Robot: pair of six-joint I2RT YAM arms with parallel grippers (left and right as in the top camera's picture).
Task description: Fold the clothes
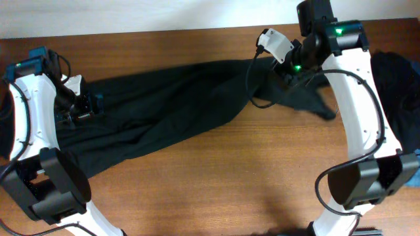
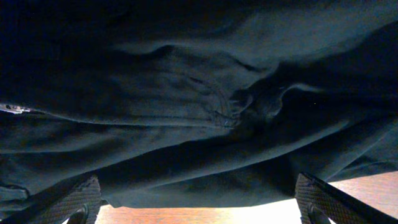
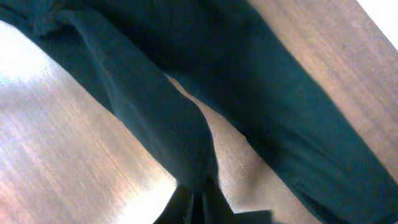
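While slack across the table (image 1: 216,177), black trousers (image 1: 164,108) in tight right jaws.

I read the trousers (image 1: 170,105) as plain matte black with no print, running across the middle of the overhead frame. In the left wrist view the same cloth takes a dark teal cast. A second black garment (image 1: 397,82) sits at the right edge. The worktop (image 1: 230,177) is mid-brown with a straight wood grain. The left arm (image 1: 29,111) and right arm (image 1: 354,98) are white with black joints. Two green lights (image 1: 338,30) glow at upper right, and a blue-green fitting (image 1: 31,64) shows at upper left.
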